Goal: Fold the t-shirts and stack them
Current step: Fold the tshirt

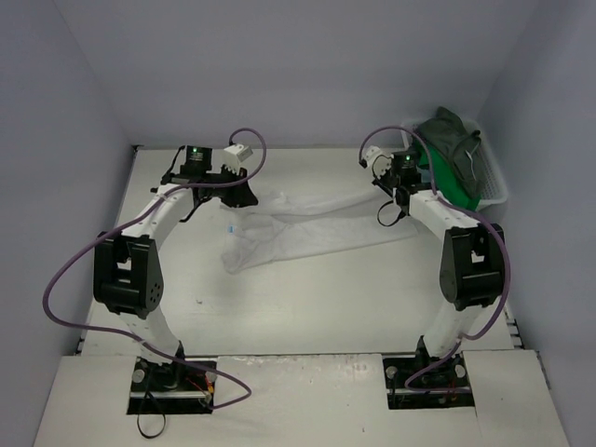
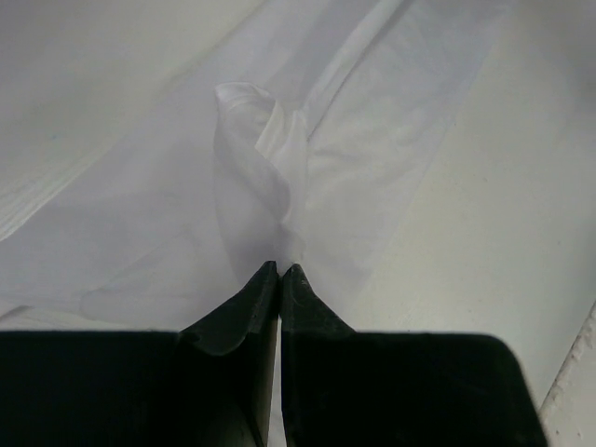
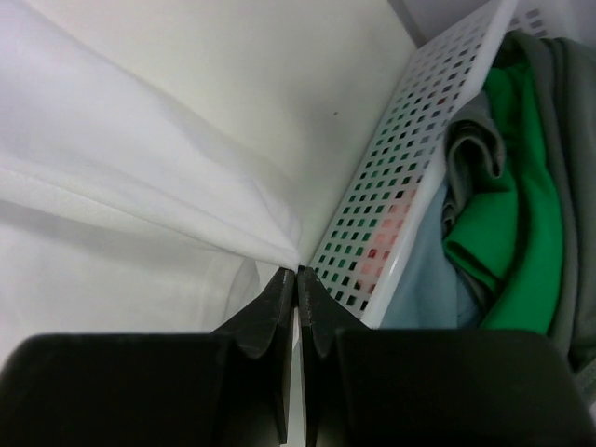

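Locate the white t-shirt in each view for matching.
Top external: white t-shirt stretched across mid-table between the two arms.
Left wrist: fills most of the frame, bunched above the left end effector.
Right wrist: left half, corner pinched in the right end effector.
Shared landmark: white mesh basket, far right in top external, upper right in right wrist; absent from left wrist.

Evenly lit indoor scene, soft diffuse light, no harsh glare.
Top view sharp, only faint shadows on the table (image 1: 307, 307). Wrist views: white t-shirt (image 2: 372, 140) nearly washed out, folds low-contrast; left gripper's fingers (image 2: 240, 312) v. close to lens, dark & slightly soft.
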You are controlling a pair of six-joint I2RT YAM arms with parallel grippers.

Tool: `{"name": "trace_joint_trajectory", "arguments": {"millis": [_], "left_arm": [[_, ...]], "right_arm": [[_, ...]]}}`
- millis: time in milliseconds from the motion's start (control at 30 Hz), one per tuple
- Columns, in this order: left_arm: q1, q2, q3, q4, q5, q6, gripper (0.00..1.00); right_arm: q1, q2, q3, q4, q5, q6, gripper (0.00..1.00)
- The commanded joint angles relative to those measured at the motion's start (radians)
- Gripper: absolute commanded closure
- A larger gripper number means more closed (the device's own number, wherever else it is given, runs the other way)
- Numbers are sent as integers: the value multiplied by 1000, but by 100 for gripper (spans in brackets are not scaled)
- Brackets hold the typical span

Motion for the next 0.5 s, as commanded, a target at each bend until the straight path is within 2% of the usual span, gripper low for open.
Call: {"name": "trace_joint_trajectory", "arguments": {"millis": [0, 467], "left_arm": [[-10, -87, 12, -44, 79, 75, 100], [-51, -92, -32, -308, 194, 276, 100]], "right_arm": [[12, -72, -24, -23, 30, -62, 100], [66, -55, -161, -50, 90, -146, 100]]}}
